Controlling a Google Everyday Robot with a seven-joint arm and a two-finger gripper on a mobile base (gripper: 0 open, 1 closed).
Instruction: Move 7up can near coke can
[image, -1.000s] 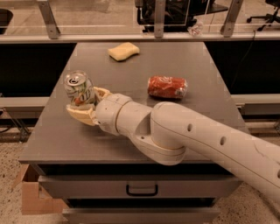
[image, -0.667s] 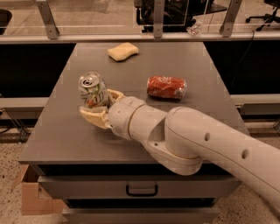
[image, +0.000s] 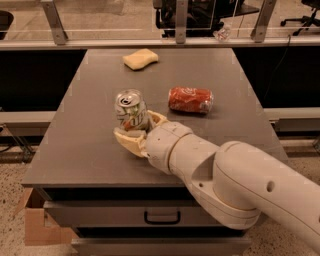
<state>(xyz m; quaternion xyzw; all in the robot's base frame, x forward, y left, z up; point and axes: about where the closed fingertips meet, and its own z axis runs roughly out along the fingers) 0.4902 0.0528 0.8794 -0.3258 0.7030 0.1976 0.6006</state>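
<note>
7up can (image: 131, 109): upright with a slight tilt, silver top facing the camera, over the middle of the desk (image: 85, 130), left of and a little nearer than the coke can
Pincer (image: 136, 131): cream fingers (image: 126, 142) pinching the lower body of the 7up can from both sides; whether the can's base touches the desk cannot be told
Change in 1 second: the 7up can and the pincer holding it have travelled rightward from the desk's left part toward the centre, so the gap to the coke can is narrower; grip unchanged
Coke can (image: 190, 99): lying on its side, same place as before, near the 7up can but apart from it, with a strip of desk between them
Arm (image: 230, 180): thick white links reaching in from the lower right, covering the near right of the desk
Sponge (image: 140, 58): yellow, at the far edge, well apart from both cans, not moved
Below: drawer handle (image: 162, 217) on the desk front; cardboard box (image: 37, 225) on the floor at lower left
Count: 2 cans, 1 sponge, 1 pincer, 1 box
</note>
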